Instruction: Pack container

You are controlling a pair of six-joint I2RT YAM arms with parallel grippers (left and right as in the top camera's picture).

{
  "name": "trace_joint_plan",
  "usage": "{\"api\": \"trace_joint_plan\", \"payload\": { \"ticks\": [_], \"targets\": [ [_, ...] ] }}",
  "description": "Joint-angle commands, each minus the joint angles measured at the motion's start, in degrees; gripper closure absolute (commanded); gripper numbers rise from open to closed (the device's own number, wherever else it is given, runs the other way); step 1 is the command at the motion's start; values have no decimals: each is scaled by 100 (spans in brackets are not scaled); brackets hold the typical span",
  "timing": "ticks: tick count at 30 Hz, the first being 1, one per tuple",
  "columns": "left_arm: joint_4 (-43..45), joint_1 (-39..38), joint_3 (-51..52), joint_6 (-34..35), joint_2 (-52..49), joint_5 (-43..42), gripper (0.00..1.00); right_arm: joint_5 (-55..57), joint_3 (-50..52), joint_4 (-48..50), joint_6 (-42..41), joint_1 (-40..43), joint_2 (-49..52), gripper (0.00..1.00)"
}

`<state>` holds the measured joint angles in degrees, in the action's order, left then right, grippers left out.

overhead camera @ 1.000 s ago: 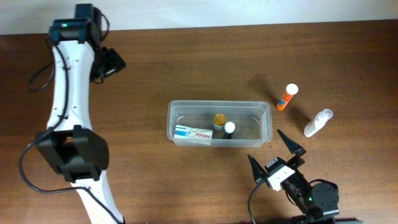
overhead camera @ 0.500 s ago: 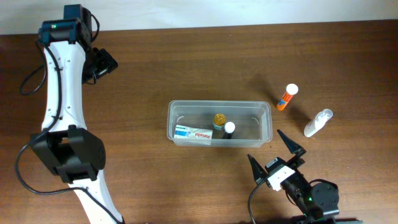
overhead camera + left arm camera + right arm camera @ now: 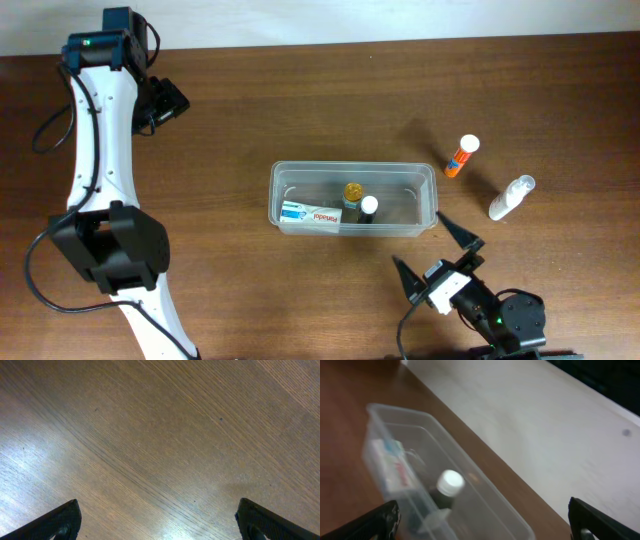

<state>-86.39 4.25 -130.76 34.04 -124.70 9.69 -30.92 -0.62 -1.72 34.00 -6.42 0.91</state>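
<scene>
My left fingers [image 3: 59, 521] are wide open and empty, over bare surface [image 3: 150, 435] at 10 o'clock, clear of the work. My right fingers [image 3: 458, 234] are open and empty at 5 o'clock of the container [image 3: 350, 165], which sits mid-surface holding a box [image 3: 311, 213] and bottles [image 3: 369, 207]. Tube [image 3: 461, 156] and sprayer [image 3: 511, 197] lie outside at its 3 o'clock, probably next for my right.

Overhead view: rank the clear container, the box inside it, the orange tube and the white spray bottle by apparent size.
1. container, by far the largest.
2. box.
3. orange tube and white spray bottle: they look about alike, so I won't rank them.
</scene>
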Motion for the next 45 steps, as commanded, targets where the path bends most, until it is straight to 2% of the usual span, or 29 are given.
{"api": "trace_joint_plan", "payload": {
  "ticks": [1, 6, 10, 15, 20, 28, 35, 40, 45],
  "targets": [
    [-24, 15, -63, -70, 162, 66, 1, -767, 31, 153, -492, 44, -55, 2],
    [-24, 15, -63, -70, 162, 66, 0, -219, -243, 918, -2299, 46, -55, 2],
    [-22, 15, -63, -70, 162, 66, 1, 238, -872, 1167, -2505, 46, -46, 2],
    [-24, 15, -63, -70, 162, 66, 1, 597, -1991, 743, -2898, 46, 313, 2],
    [-24, 15, -63, -70, 162, 66, 1, 597, -3440, -601, -2916, 46, 1296, 2],
    [-24, 15, -63, -70, 162, 66, 1, 1130, -6575, -4262, -2916, 46, 3801, 2],
    [-24, 15, -63, -70, 162, 66, 1, 1657, -8878, -6773, -2918, 46, 5849, 2],
    [-24, 15, -63, -70, 162, 66, 1, 1659, -9805, -7560, -2916, 46, 6948, 2],
    [-24, 15, -63, -70, 162, 66, 1, 1668, -9914, -7613, -2892, 46, 7532, 2]
  ]
}}
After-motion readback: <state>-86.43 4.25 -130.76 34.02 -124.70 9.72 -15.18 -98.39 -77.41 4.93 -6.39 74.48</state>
